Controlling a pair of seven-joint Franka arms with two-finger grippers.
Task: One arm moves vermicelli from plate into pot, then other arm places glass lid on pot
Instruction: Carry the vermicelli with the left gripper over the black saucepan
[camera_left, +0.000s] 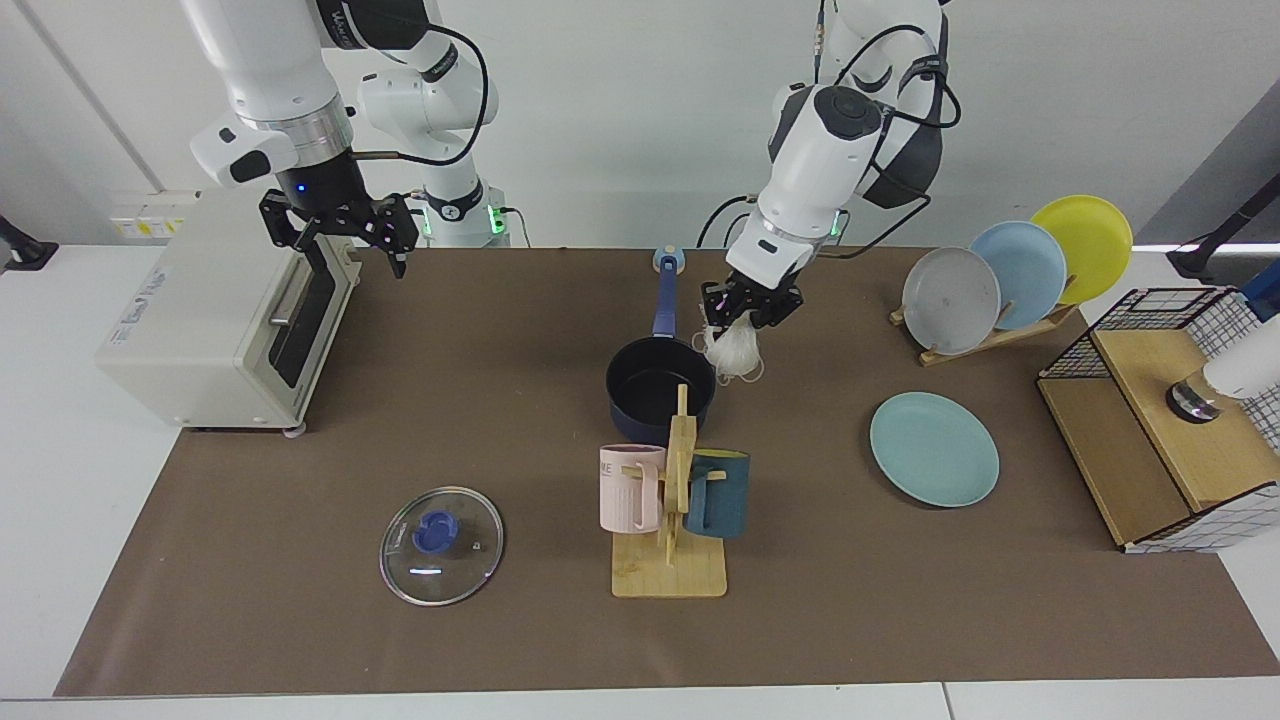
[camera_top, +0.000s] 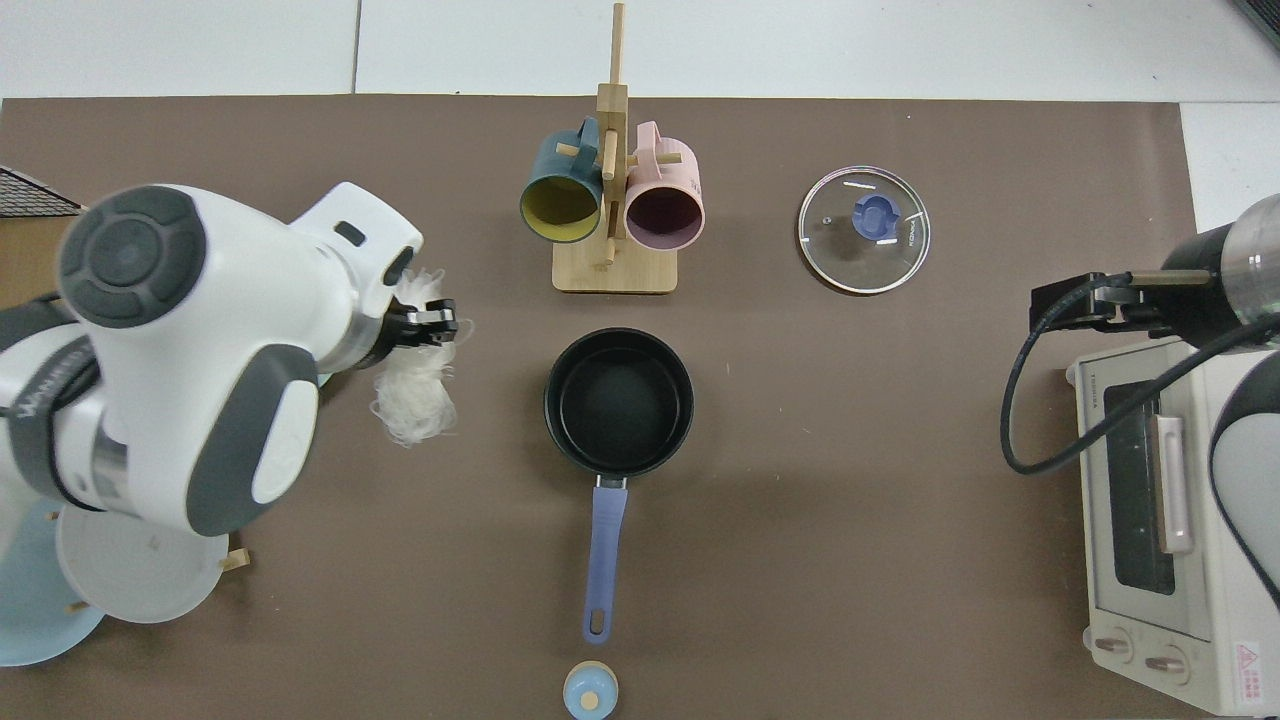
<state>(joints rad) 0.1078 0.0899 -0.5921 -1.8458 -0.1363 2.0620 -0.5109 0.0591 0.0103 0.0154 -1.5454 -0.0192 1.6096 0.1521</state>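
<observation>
White jointed arms (camera_left: 815, 140), dark grey joint caps, black cables, black end effectors (camera_left: 340, 222)

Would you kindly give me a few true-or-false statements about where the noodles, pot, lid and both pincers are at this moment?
1. The left pincer holds the vermicelli in the air beside the pot. True.
2. The vermicelli lies inside the pot. False: the pot is empty.
3. The glass lid sits on the pot. False: it lies flat on the table mat, apart from the pot.
4. The plate is bare. True.
5. The right pincer grips the lid's knob. False: it waits, open and empty, above the toaster oven.
</observation>
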